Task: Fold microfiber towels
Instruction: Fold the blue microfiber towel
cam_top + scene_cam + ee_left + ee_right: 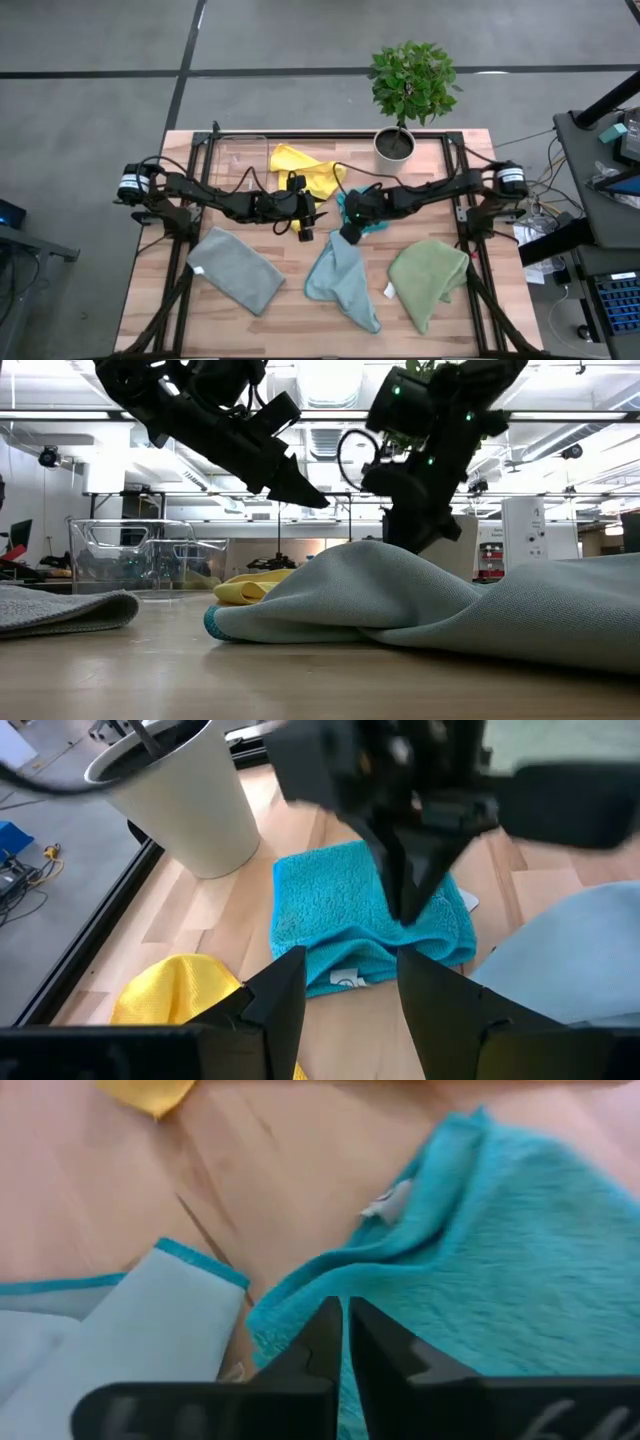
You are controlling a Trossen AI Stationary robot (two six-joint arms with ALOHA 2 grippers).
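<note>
The light wooden slatted table (150,290) carries a white plant pot (394,145); left of it a yellow towel (300,165), nearer grey (235,270), light blue (340,280), olive green (425,280) and teal (370,910) towels.

place: lab/workshop hall — strip lights (330,415) | equipment racks (527,530) | concrete floor (90,100)

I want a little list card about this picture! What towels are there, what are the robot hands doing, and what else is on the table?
towels: yellow towel, teal towel, light blue towel, green towel, grey towel
right gripper: shut on the teal towel at mid-table
left gripper: open, holding nothing, facing the teal towel
plant: potted plant at the table's back edge
bin: clear plastic bin, behind the towels
</note>
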